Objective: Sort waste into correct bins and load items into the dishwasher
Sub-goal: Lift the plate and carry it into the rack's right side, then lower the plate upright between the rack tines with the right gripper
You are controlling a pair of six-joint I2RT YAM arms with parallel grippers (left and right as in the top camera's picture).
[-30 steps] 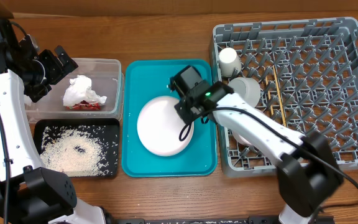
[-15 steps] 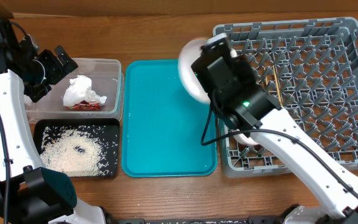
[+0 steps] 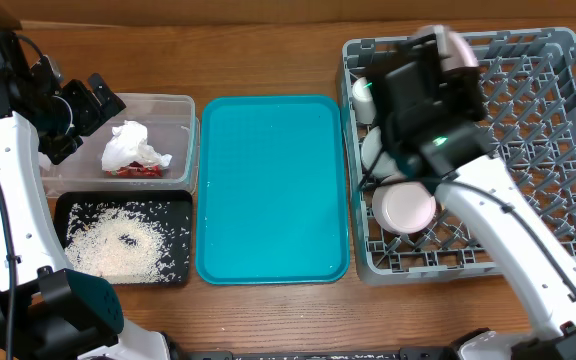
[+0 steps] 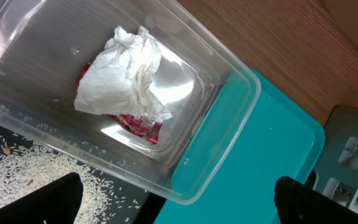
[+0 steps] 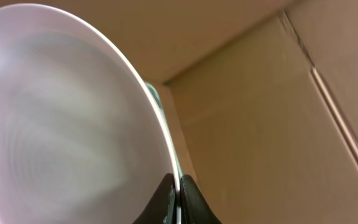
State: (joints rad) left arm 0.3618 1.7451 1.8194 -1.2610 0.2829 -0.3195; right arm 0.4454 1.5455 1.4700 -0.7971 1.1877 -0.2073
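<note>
My right gripper (image 3: 442, 56) is shut on the rim of the large pinkish-white plate (image 3: 457, 44), holding it on edge above the back left of the grey dishwasher rack (image 3: 528, 150). In the right wrist view the plate (image 5: 61, 106) fills the left side, with the fingertips (image 5: 166, 198) pinched on its edge. A white cup (image 3: 364, 99), a larger white cup (image 3: 372, 150) and a bowl (image 3: 406, 207) sit in the rack. My left gripper (image 3: 106, 98) hangs open over the clear tub (image 3: 178, 105), which holds the napkin (image 4: 126, 74) and red packet (image 4: 138, 126). Rice (image 3: 118, 245) lies in the black tray (image 3: 68, 205).
The teal serving tray (image 3: 273, 190) lies bare between the bins and the rack. The right arm's white links cross the rack's front right. Brown cardboard walls show behind the plate in the right wrist view.
The right arm lifted the large plate off the teal tray and carried it right, up over the rack, turning it on edge. The left arm has stayed still.
</note>
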